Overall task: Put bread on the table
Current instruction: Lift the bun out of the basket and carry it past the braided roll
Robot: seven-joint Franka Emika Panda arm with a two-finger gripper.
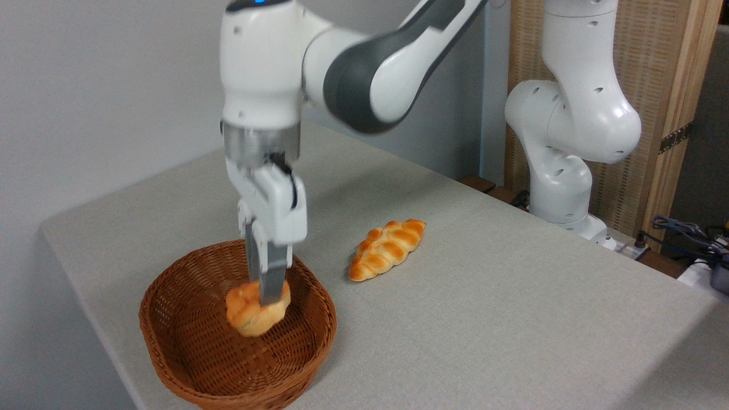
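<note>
Wicker basket (pixel 171 319): brown and woven, at the near left corner of my view, resting on the table (pixel 512 319).
Table: a wide grey-beige fabric-like surface; most of it to the right of the basket is bare.
Gripper (pixel 266 296): pointing straight down from the white arm, its two thin fingers close together and pinched on the bread; I see no gap beyond the bun's own thickness.
Bread (pixel 256 310): a small round golden bun with a knotted top, held between the fingers at the gripper's tip. It sits inside the basket's outline, tilted. It looks slightly raised off the basket floor, but I cannot say for sure whether it is clear.
Braided loaf (pixel 387 249): a long pointed loaf lying on the table to the right of the basket and further back, well apart from the bun. Its long axis runs diagonally, near-left to far-right.
Key relation: the bun hangs directly under the gripper, and the basket's right rim stands between it and the open table.
My judgement: I would lift until the bun clears the rim, then carry it right and towards me, short of the loaf, before lowering and opening.
Risk: the bun is held off-centre, so it may swing or slip.
</note>
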